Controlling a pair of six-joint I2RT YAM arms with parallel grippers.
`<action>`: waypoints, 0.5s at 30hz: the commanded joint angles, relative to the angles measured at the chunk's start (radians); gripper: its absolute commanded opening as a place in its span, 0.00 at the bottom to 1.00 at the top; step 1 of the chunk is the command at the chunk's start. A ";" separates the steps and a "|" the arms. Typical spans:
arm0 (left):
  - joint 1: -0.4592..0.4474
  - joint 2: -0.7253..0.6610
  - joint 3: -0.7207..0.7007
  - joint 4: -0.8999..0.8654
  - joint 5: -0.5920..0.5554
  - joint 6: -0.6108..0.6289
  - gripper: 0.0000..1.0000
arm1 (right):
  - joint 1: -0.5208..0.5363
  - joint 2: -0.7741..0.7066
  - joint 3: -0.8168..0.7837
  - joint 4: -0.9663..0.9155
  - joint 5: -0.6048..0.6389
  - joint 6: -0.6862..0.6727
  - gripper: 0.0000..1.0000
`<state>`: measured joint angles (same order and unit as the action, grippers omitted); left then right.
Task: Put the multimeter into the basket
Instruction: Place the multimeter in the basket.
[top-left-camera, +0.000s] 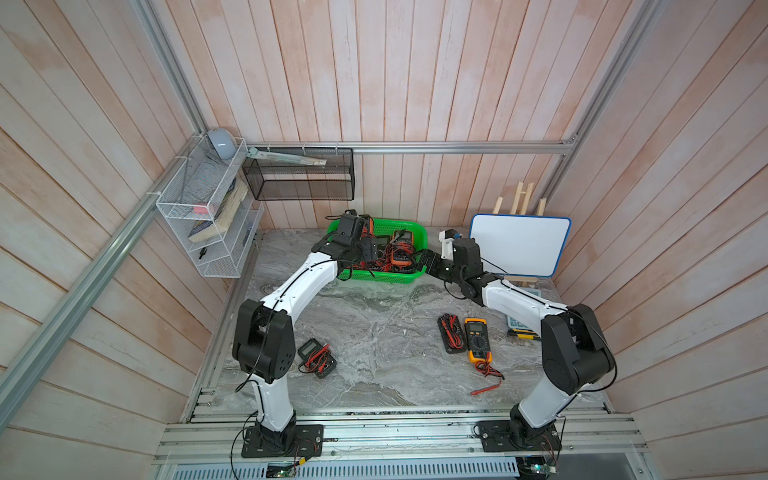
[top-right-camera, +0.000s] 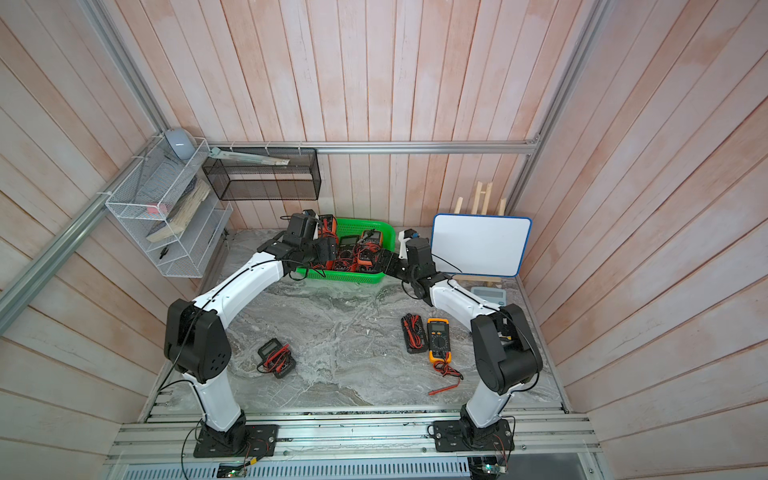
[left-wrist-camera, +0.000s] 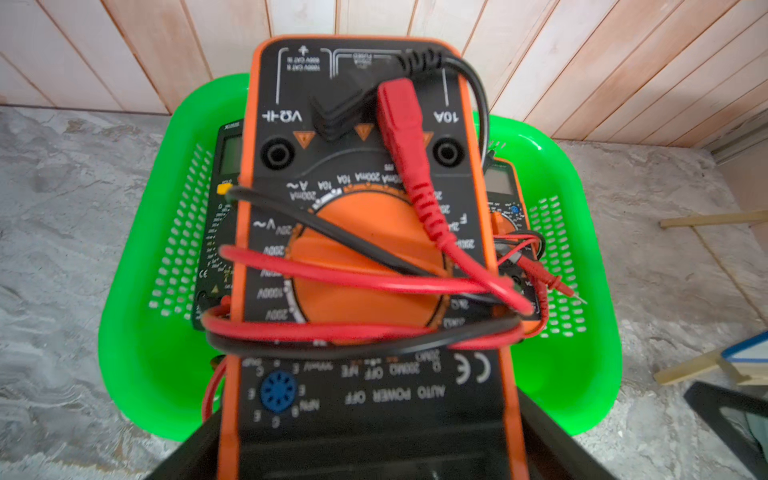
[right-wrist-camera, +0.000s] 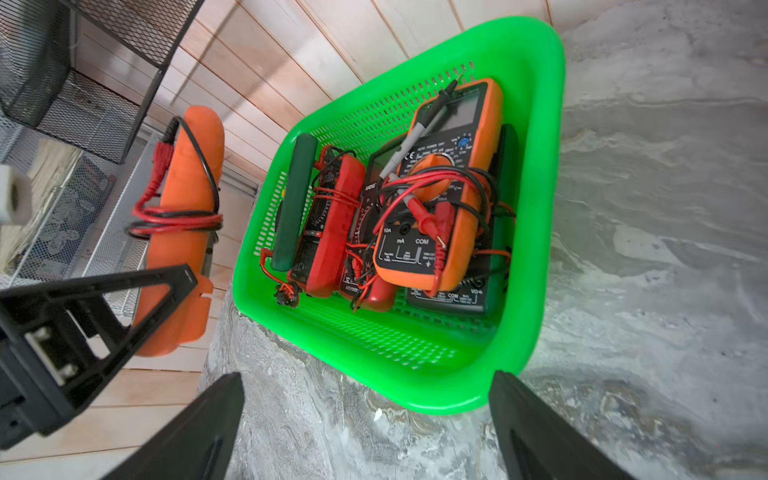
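Orange multimeter clamped in left jaws, raised at basket end | right jaws apart, facing rim

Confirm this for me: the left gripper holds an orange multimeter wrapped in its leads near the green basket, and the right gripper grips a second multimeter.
Not quite. The right gripper grips nothing: the right wrist view shows its jaws open and empty, facing the green basket. The rest stands: the left gripper holds the orange multimeter wrapped in its leads near the basket.
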<state>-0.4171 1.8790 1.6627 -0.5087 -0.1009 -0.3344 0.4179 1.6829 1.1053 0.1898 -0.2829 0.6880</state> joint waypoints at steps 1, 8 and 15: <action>-0.005 0.043 0.089 0.069 0.024 0.039 0.00 | -0.003 -0.062 -0.022 -0.008 0.041 0.008 0.98; -0.006 0.185 0.228 0.055 0.045 0.051 0.00 | -0.008 -0.118 -0.068 -0.024 0.072 0.004 0.98; -0.006 0.343 0.385 0.020 0.068 0.054 0.00 | -0.011 -0.144 -0.101 -0.037 0.087 -0.001 0.98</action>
<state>-0.4194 2.1906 1.9705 -0.5266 -0.0494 -0.3000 0.4133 1.5604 1.0199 0.1764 -0.2176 0.6880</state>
